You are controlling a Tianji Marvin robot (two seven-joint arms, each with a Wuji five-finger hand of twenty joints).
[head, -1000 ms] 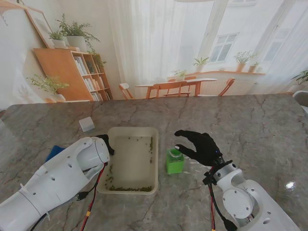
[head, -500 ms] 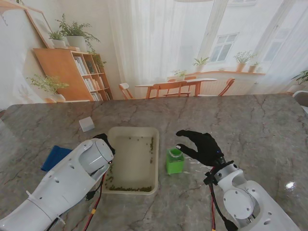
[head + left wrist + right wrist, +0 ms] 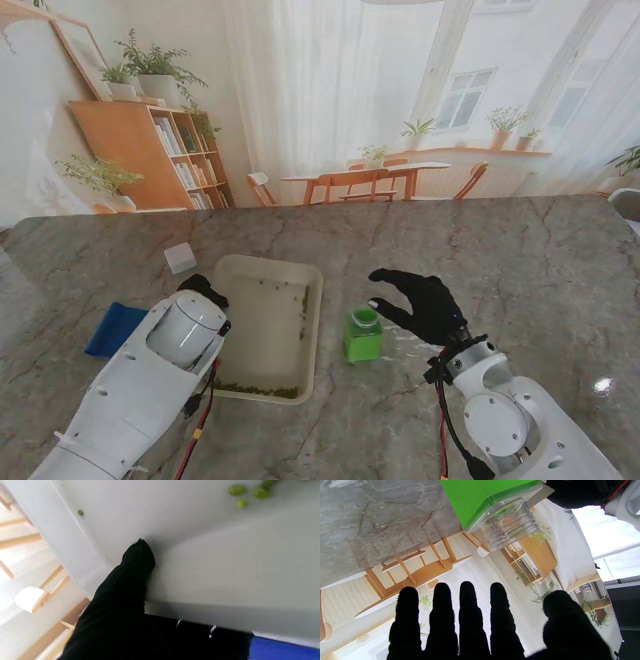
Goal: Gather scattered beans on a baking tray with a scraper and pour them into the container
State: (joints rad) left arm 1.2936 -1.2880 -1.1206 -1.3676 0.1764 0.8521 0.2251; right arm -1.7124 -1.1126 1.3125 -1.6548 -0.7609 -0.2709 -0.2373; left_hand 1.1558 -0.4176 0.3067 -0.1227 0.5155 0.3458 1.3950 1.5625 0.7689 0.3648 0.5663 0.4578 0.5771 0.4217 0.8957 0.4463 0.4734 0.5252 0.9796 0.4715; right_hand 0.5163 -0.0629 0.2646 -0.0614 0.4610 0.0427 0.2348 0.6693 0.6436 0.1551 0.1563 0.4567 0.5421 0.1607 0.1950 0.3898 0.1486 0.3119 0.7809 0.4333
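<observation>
Marble table (image 3: 520, 260) bears one tray (image 3: 262, 300), one container (image 3: 363, 335).

High stand view down over the counter (image 3: 520, 250); both inverted wrist views close along fingers, the tray (image 3: 262, 322) shared with the left.

The worktop (image 3: 520, 260) is showing grey marble with dark veining. The baking tray (image 3: 262, 290) is looking pale cream, with green beans (image 3: 255, 387) lining its edge. The container (image 3: 363, 336) is glowing bright green under a clear neck. Both hands, left hand (image 3: 203, 289) and right hand (image 3: 422, 303), are wearing black. A blue cloth (image 3: 113, 328) is sitting at nine o'clock, a white block (image 3: 180, 258) at eleven.
</observation>
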